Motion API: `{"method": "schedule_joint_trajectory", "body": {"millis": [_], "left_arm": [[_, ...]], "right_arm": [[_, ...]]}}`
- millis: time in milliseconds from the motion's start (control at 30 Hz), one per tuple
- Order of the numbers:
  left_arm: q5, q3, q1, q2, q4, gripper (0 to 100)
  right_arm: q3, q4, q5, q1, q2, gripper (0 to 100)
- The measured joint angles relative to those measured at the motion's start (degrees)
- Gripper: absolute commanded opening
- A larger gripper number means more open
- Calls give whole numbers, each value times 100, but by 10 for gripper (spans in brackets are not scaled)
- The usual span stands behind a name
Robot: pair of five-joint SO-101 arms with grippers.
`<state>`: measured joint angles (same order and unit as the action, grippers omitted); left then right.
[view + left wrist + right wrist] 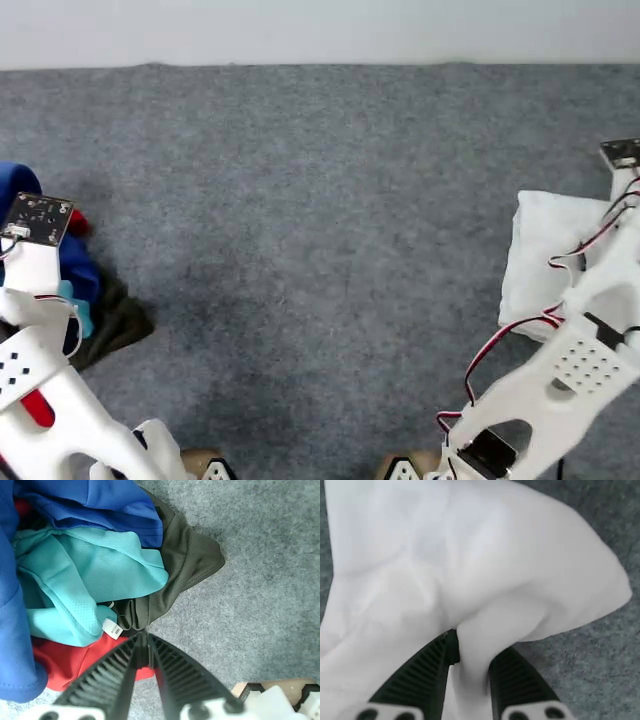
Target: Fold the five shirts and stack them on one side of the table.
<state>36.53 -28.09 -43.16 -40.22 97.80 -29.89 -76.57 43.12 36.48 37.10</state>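
Right jaws: you are pinching a raised fold of the white shirt (470,555). The shirt lies as a rough rectangle at the right edge of the grey worktop (320,200), under your right arm.

Left jaws: pressed together tip to tip, over the edge of the red shirt (75,662), just beside a small white label (113,628).

Heap around them: the teal shirt (100,565) lies on the red one, the blue shirt (100,505) is beyond it, and the olive shirt (192,555) spills onto the worktop. The heap sits at the left edge, well apart from the white shirt.
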Motion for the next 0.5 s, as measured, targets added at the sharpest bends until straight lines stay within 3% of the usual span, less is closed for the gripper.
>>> {"method": "schedule_joint_trajectory", "body": {"millis": [133, 200, 333, 500], "left_arm": [[0, 0, 0, 0, 0, 15], [0, 0, 0, 0, 0, 15], [0, 0, 0, 0, 0, 15], [0, 0, 0, 0, 0, 15]], "right_arm": [[0, 26, 18, 0, 18, 291], [-9, -105, 18, 0, 9, 318], [-176, -633, -220, 0, -18, 247], [-273, -1600, -343, -141, -492, 0]]}}
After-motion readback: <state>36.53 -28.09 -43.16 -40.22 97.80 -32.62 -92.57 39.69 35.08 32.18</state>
